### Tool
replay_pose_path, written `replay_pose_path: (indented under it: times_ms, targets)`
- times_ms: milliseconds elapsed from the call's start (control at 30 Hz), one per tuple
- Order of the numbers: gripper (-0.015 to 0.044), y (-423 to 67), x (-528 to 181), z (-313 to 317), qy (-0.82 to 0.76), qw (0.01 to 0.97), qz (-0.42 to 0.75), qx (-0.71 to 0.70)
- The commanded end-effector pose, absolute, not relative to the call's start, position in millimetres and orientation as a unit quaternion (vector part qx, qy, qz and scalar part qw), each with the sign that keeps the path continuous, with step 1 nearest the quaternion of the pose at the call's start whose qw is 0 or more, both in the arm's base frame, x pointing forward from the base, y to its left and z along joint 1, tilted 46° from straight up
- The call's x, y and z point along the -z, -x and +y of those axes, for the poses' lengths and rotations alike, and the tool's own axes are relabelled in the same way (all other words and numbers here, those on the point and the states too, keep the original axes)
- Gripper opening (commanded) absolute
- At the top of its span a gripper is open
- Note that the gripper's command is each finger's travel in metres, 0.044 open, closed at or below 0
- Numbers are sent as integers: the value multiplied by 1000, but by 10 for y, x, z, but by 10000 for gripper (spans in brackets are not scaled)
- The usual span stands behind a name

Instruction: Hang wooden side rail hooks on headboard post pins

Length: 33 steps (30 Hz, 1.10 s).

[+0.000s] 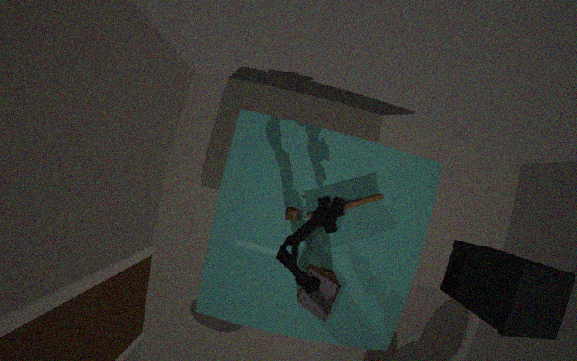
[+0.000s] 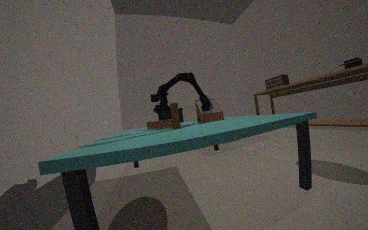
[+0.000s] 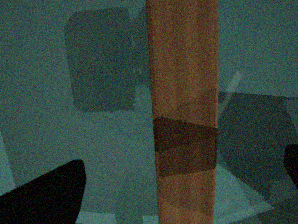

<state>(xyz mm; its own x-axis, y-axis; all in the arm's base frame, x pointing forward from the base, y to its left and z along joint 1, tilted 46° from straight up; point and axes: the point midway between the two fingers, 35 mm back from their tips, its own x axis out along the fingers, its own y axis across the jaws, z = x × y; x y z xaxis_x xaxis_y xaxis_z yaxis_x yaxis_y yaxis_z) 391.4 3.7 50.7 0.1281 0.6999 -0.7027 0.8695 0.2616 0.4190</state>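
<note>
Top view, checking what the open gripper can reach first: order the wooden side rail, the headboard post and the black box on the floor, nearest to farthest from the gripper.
1. Wooden side rail: directly beneath the gripper.
2. Headboard post: just beside it, at the rail's end.
3. Black box: off the table, on the floor.

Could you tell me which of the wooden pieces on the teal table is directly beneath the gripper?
The long wooden side rail lying flat; the open black gripper hovers over it, while the upright wooden headboard post stands off beside it.
</note>
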Motion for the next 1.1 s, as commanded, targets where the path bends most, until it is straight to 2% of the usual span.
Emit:
replay_pose_path:
  times_ms: [0,1067]
  targets:
    - [440,-3923,-456,91,-603,448,654,94]
    - [440,-3971,-125,443,-604,447,654,92]
